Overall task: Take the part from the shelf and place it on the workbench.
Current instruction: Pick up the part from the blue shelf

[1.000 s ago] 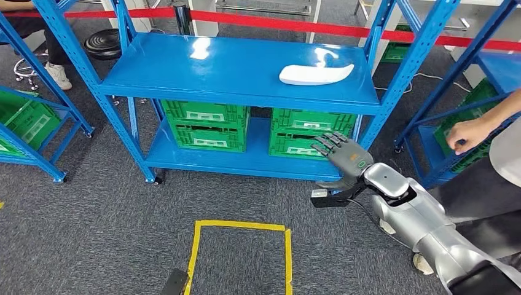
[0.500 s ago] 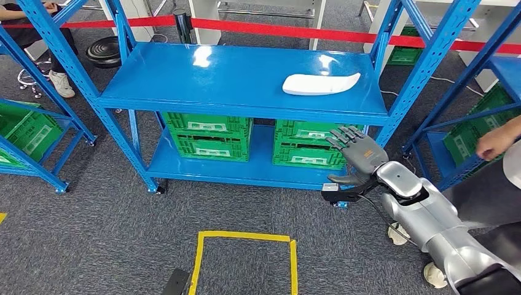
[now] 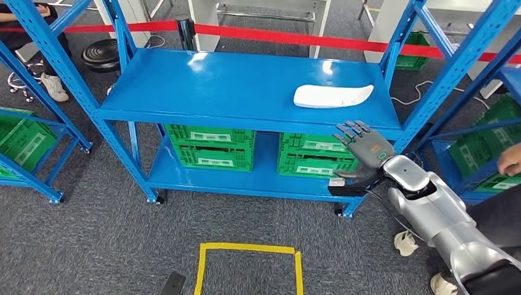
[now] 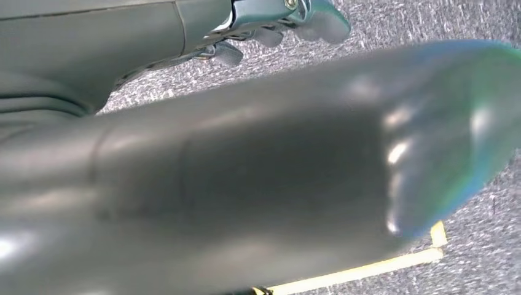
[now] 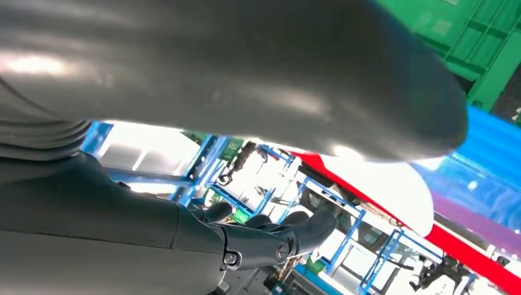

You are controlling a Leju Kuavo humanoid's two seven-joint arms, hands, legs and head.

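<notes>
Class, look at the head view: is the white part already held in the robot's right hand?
No. The white part lies on the blue shelf, apart from the empty right hand.

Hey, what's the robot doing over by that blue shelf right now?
The robot's right hand is raised with its fingers spread, holding nothing, in front of the blue shelf. The white part lies untouched on the top level, near the right end. Green crates sit on the level below. A person's hand shows at the right edge.

green crates, yellow floor tape
</notes>
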